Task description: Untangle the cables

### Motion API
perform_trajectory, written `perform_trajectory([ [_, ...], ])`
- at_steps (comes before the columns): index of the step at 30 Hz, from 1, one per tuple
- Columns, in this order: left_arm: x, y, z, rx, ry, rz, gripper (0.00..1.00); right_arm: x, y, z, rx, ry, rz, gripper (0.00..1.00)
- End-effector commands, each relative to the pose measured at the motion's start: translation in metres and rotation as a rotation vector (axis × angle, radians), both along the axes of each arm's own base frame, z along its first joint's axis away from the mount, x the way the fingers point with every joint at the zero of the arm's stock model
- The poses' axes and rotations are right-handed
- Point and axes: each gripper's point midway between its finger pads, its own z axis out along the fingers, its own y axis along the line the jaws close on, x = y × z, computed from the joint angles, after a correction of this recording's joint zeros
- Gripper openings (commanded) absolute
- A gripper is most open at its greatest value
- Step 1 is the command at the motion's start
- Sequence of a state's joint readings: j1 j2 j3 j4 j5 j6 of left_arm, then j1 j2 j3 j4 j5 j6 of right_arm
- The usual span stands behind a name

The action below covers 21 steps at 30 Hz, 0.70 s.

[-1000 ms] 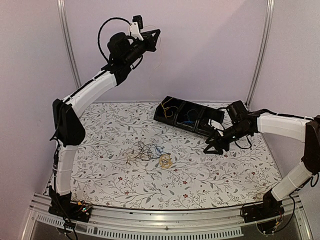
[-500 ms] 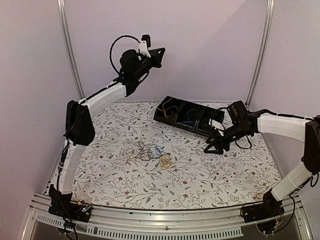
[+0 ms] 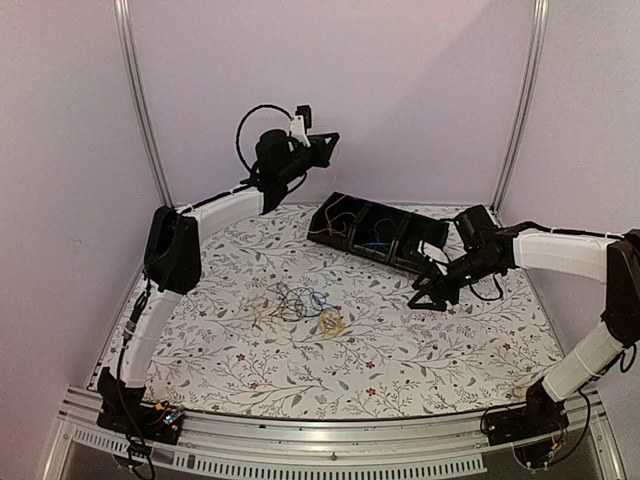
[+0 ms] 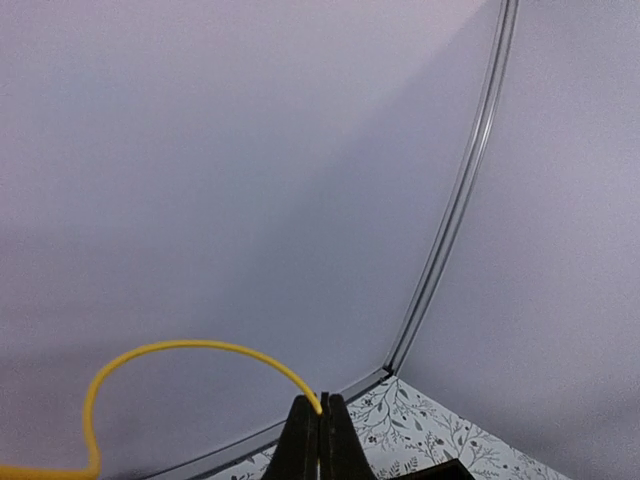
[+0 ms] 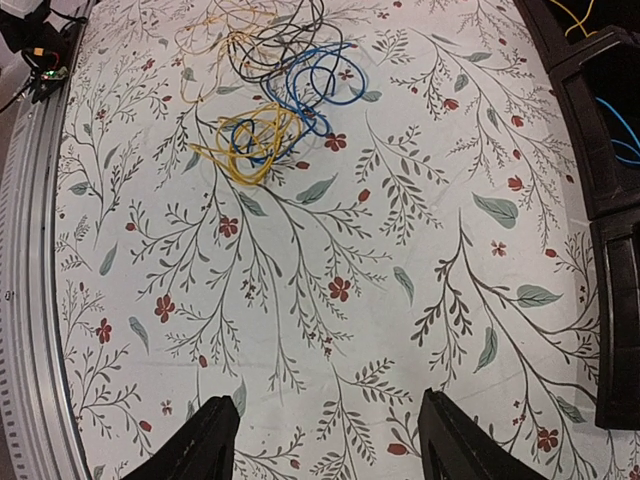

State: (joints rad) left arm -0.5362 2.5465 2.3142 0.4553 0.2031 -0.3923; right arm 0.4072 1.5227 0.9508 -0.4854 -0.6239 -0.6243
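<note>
A tangle of black, blue and yellow-orange cables (image 3: 298,303) (image 5: 275,70) lies on the flowered tablecloth at mid-left, with a small yellow bundle (image 3: 331,321) (image 5: 245,145) at its near right. My left gripper (image 3: 328,143) (image 4: 322,402) hangs high above the back of the table, shut on the end of a thin yellow cable (image 4: 180,346) that arcs away to the left. My right gripper (image 3: 425,297) (image 5: 328,425) stands open just above the cloth, right of the tangle, with nothing between its fingers.
A black tray (image 3: 322,233) (image 5: 598,195) with compartments sits at the back right. It holds a yellow wire (image 3: 336,213) and a blue wire (image 3: 377,243) (image 5: 625,140). Walls close in the back and sides, and a metal rail (image 5: 30,300) runs along the near edge.
My left arm has come down and to the right, toward the tray, with the yellow cable still in its grip. The right arm and the tangle have not moved.
</note>
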Motion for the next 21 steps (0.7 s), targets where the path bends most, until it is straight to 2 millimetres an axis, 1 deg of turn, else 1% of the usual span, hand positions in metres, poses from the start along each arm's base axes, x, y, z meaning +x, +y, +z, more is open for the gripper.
perform_trajectory([
  [1,-0.017,-0.029,-0.008,-0.041,-0.04,-0.151,0.0,-0.001,-0.003,-0.012,0.004,0.032,-0.007,0.66],
  [4,-0.042,-0.049,0.007,-0.068,-0.113,-0.251,0.0,0.0,-0.006,-0.013,0.01,0.042,-0.017,0.66],
  [7,-0.058,-0.062,0.022,-0.084,-0.163,-0.277,0.0,0.0,-0.007,-0.015,0.009,0.048,-0.021,0.66],
  [10,-0.069,-0.067,0.036,-0.096,-0.216,-0.277,0.0,0.001,-0.007,-0.018,0.009,0.057,-0.023,0.66],
  [14,-0.081,-0.073,0.046,-0.111,-0.253,-0.301,0.0,0.002,-0.008,-0.022,0.005,0.066,-0.024,0.66],
  [16,-0.085,-0.077,0.044,-0.129,-0.248,-0.319,0.0,0.001,-0.007,-0.024,0.006,0.074,-0.022,0.66],
  [18,-0.083,-0.078,0.036,-0.154,-0.217,-0.323,0.0,0.002,-0.007,-0.026,0.003,0.079,-0.023,0.66],
  [19,-0.077,-0.076,0.029,-0.173,-0.189,-0.318,0.0,0.002,-0.007,-0.026,0.002,0.081,-0.022,0.66],
  [21,-0.064,-0.069,0.008,-0.221,-0.125,-0.312,0.0,0.003,-0.007,-0.027,0.002,0.084,-0.022,0.66],
])
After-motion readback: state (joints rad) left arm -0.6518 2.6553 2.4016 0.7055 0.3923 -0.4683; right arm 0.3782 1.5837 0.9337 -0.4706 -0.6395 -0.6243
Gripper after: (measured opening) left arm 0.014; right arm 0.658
